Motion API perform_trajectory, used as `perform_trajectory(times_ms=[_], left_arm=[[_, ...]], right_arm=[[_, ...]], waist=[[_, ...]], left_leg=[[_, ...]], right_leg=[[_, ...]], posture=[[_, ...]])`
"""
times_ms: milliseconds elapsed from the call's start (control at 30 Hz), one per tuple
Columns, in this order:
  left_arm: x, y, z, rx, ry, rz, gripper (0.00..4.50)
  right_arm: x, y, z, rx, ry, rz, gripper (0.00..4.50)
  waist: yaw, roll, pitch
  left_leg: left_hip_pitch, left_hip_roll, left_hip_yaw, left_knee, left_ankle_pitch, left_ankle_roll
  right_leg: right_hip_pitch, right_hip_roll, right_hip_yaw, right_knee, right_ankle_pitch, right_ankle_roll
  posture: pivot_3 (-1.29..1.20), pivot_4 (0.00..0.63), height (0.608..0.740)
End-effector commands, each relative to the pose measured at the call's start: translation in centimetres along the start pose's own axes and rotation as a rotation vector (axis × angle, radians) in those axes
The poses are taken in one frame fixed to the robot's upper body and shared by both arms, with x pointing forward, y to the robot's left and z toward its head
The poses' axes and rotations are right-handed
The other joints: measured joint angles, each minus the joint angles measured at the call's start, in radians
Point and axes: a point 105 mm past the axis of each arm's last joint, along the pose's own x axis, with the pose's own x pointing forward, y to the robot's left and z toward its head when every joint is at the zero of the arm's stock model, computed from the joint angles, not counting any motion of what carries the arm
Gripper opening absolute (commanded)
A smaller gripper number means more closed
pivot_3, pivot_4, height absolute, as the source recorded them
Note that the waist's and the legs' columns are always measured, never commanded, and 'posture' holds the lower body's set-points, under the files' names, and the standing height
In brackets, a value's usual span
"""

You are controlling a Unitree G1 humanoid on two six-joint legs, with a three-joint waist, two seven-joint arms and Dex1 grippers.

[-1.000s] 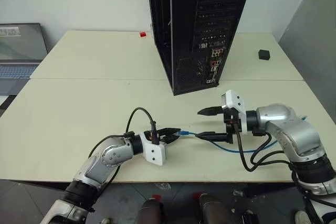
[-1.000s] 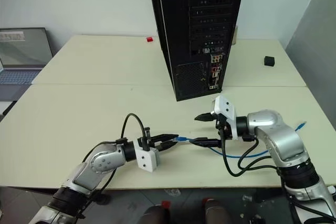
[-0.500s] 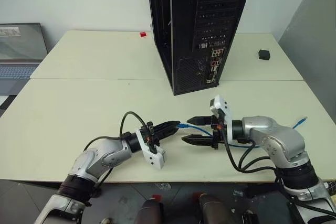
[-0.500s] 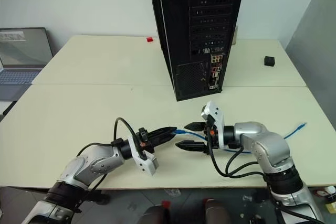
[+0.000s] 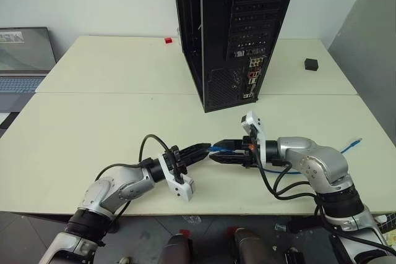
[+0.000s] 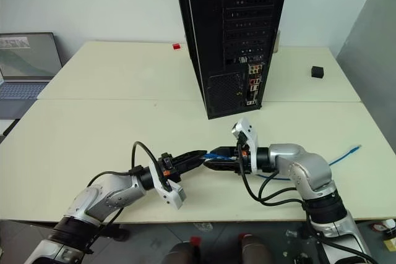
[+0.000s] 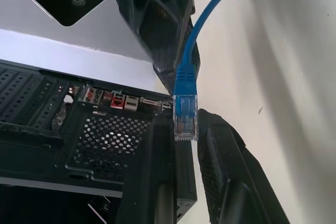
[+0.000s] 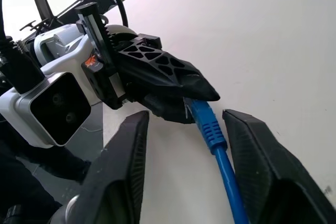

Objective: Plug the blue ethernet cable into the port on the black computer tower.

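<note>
The blue ethernet cable [image 5: 291, 170] lies on the table. Its clear plug [image 7: 185, 121] is pinched in my left gripper [image 5: 206, 148], which is shut on it some way above the table. My right gripper [image 5: 216, 151] points at the left one, tip to tip. Its fingers [image 8: 126, 171] stand apart on either side of the cable [image 8: 212, 132], just behind the plug, without touching it. The black computer tower [image 5: 235, 29] stands behind, rear panel facing me. The port sits somewhere in its coloured connector cluster [image 5: 252, 75]; I cannot single it out.
The cable's other plug [image 5: 356, 144] rests near the table's right edge. A small black cube [image 5: 311, 63] sits back right, a small red object [image 5: 167, 41] back left of the tower, a laptop [image 5: 25, 60] far left. Black robot cables loop beside both wrists.
My right gripper has moved left and a little down to meet the left one, and its fingers have narrowed around the cable. The left wrist has rolled, rising a little with the plug.
</note>
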Motion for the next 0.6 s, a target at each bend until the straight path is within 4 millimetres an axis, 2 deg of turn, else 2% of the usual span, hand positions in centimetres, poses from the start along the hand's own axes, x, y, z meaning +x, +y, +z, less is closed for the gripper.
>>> perform_trajectory(times_ms=[33,233,567,600], left_arm=[[0.07,1.08,0.43,0.031,-0.018,0.041,0.31],[0.02,1.15,0.4,0.035,-0.013,0.051,0.29],[0.07,0.85,0.78,0.0,-0.037,0.045,0.29],[0.03,0.99,0.82,-0.01,-0.041,0.05,0.64]], right_arm=[[0.0,0.29,1.16,-0.025,-0.032,0.019,1.39],[-0.09,0.23,0.9,-0.017,-0.02,0.019,0.06],[-0.32,0.06,1.01,-0.005,-0.013,0.023,0.01],[-0.37,0.02,1.03,-0.004,-0.012,0.022,0.01]], waist=[[0.0,0.0,0.0],[0.0,0.0,0.0],[0.0,0.0,0.0],[0.0,0.0,0.0]], left_leg=[[0.0,0.0,0.0,0.0,0.0,0.0],[0.0,0.0,0.0,0.0,0.0,0.0],[0.0,0.0,0.0,0.0,0.0,0.0],[0.0,0.0,0.0,0.0,0.0,0.0]], right_leg=[[0.0,0.0,0.0,0.0,0.0,0.0],[0.0,0.0,0.0,0.0,0.0,0.0],[0.0,0.0,0.0,0.0,0.0,0.0],[0.0,0.0,0.0,0.0,0.0,0.0]], posture=[[0.0,0.15,0.74],[0.0,0.15,0.74],[0.0,0.15,0.74],[0.0,0.15,0.74]])
